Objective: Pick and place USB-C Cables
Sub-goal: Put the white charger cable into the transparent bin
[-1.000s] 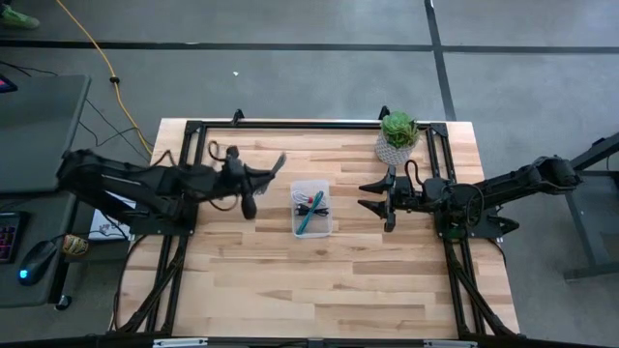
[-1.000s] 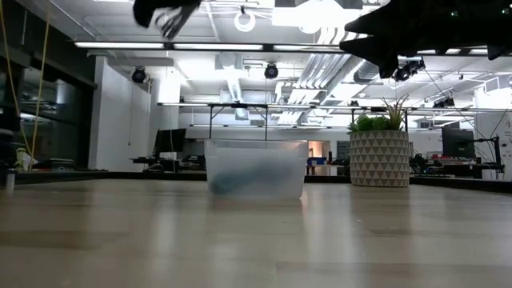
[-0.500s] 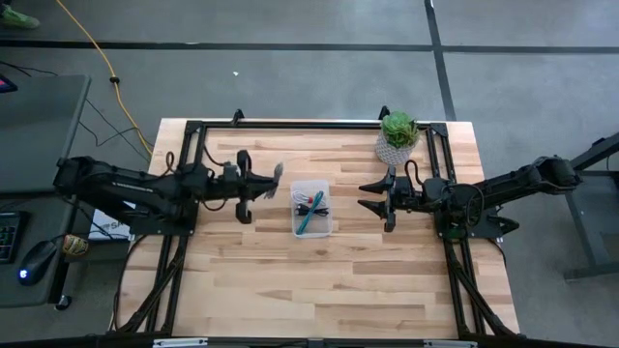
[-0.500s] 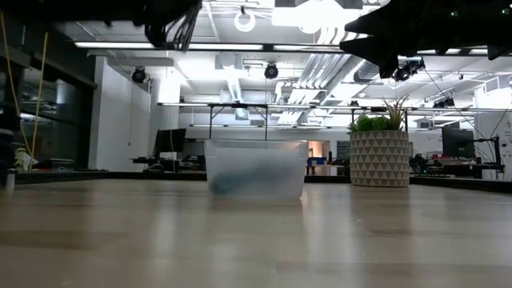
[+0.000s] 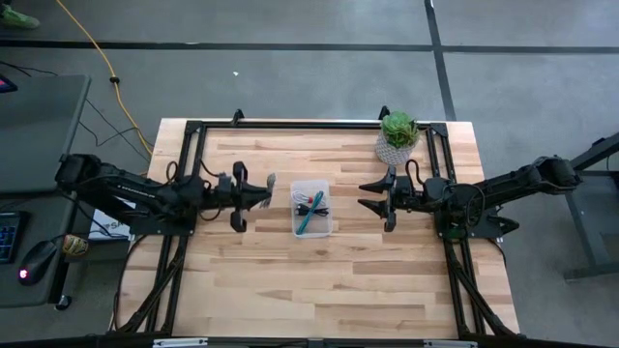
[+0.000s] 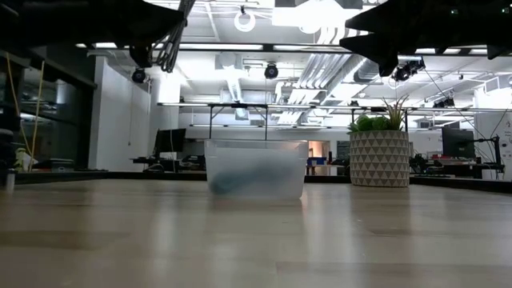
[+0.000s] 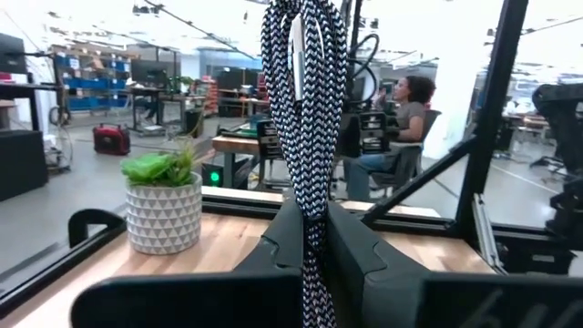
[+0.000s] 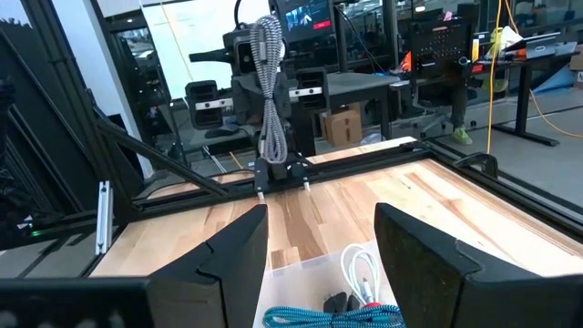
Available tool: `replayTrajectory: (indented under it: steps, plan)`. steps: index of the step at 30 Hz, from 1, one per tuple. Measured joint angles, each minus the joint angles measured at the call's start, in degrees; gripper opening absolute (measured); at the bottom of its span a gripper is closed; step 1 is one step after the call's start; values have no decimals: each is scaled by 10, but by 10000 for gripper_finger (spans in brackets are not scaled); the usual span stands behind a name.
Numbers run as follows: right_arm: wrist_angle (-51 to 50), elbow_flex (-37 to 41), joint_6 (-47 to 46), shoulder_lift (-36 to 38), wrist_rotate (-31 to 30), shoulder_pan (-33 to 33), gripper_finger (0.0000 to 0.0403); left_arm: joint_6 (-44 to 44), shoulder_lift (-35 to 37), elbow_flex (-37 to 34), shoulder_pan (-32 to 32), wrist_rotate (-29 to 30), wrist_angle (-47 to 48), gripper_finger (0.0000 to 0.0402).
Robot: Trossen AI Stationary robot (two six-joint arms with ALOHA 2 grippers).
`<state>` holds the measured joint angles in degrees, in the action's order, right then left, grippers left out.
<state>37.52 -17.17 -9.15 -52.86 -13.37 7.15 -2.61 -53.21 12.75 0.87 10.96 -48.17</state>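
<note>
My left gripper [image 5: 242,196] hovers left of the clear tub [image 5: 295,217], shut on the silvery grey braided cable [image 5: 263,187], which also shows in the left wrist view [image 7: 308,109] and the right wrist view [image 8: 267,82]. The teal cable [image 5: 309,220], black cable [image 5: 311,208] and red-and-white cable [image 5: 317,198] lie inside the tub, on its floor. My right gripper [image 5: 366,195] hangs open just right of the tub, above the table, its fingers spread wide in the right wrist view [image 8: 319,273]. My left gripper pinches the grey cable bundle between its two fingers [image 7: 273,246], gripping it on its lower stretch [image 7: 310,219]. The fingers come level from the table's left. The bundle juts out past the fingertips toward the tub and is lifted clear of the table.
A potted plant [image 5: 397,135] in a patterned pot stands at the table's far right. A black frame rail [image 5: 290,124] runs along the far edge and down both sides. Bare wood lies on the tub's near side [image 5: 319,280]. A seated person [image 7: 410,109] is in the room beyond.
My left gripper, still shut on the grey cable, has moved a little toward the table's near edge and come lower. The cable has travelled with it, its free end now farther from the tub. My right gripper has stayed where it was.
</note>
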Motion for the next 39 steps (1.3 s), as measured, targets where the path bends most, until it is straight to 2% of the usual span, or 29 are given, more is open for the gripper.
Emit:
replayTrajectory:
  steps: [29, 35, 39]
  plan:
    - [0, 0, 1, 0, 0, 0, 195, 8, 0, 0, -1, 2, -1, 0]
    - [0, 0, 1, 0, -13, 0, 195, -2, -51, 2, -1, 2, -100, 0]
    - [0, 0, 1, 0, -15, 0, 195, -12, -118, 35, -1, 2, -111, 0]
